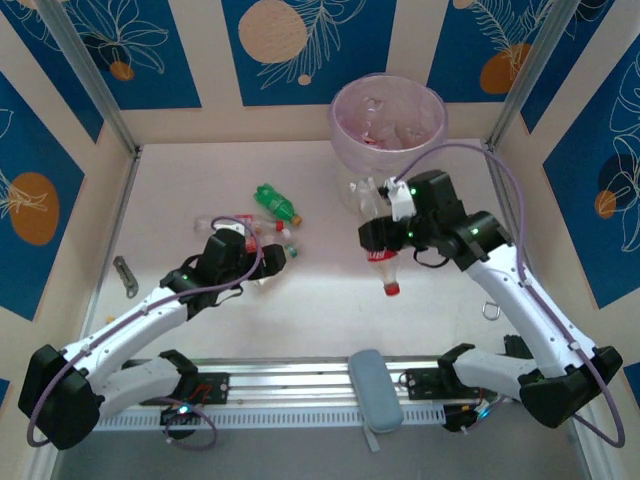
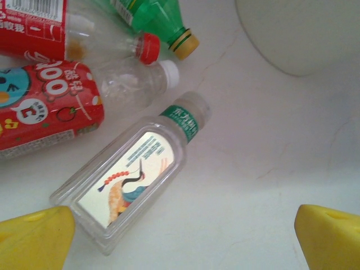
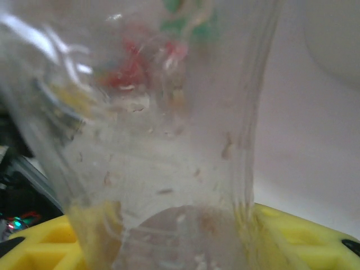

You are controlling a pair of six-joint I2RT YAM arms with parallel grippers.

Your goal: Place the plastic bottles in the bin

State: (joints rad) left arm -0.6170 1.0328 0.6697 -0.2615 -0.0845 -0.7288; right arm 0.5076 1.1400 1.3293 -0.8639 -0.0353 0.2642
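Bottle (image 1: 385,262) first: the clear one with the red label and red cap hangs cap-down in my right gripper (image 1: 386,236), just right of centre in the overhead view. The bin (image 1: 343,140) sits above it in the frame, near but apart. To do this well, I judge I should lift until the cap clears the rim, carry it over the middle of the lined opening, and only then let go. My right jaws are set narrow on the clear body, yellow fingers (image 3: 304,239) pressing either side. My left gripper (image 2: 180,242) stands wide, holding nothing, above a flat clear bottle (image 2: 129,180) lying among other bottles at left centre.
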